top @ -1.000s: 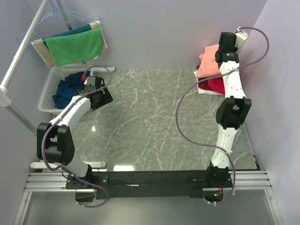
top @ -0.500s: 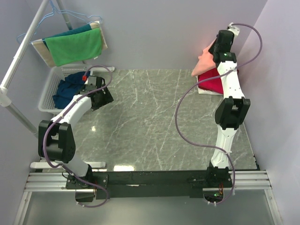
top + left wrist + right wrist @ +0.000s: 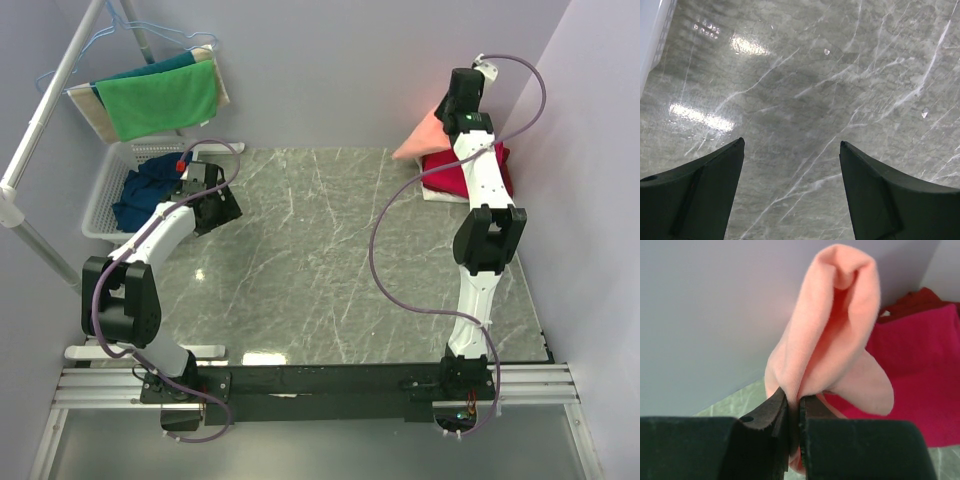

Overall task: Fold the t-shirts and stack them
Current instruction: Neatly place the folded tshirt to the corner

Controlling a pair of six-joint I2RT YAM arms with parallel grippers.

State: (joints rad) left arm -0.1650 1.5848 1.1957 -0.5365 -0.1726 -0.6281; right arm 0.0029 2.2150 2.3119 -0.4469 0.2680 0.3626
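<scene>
My right gripper [image 3: 450,112] is shut on the salmon-orange t-shirt [image 3: 420,138] and holds it lifted at the back right; in the right wrist view the cloth [image 3: 835,330] bulges out from between the jaws [image 3: 792,400]. Below it lies the crimson-pink t-shirt [image 3: 455,180] with a red one [image 3: 497,160] under it; both show in the right wrist view, the pink [image 3: 920,370] and the red [image 3: 912,299]. A dark navy t-shirt [image 3: 145,185] lies in the white basket [image 3: 100,205] at the left. My left gripper [image 3: 215,210] is open and empty over the marble table [image 3: 805,100], next to the basket.
A green cloth [image 3: 160,100] with teal and beige cloths behind it hangs on a rack [image 3: 50,100] above the basket. The back wall stands close behind the shirt stack, and the right wall [image 3: 590,200] runs close beside it.
My right gripper has moved left, pulling the salmon-orange t-shirt off the stack and uncovering the crimson-pink one. The left arm has barely moved.
</scene>
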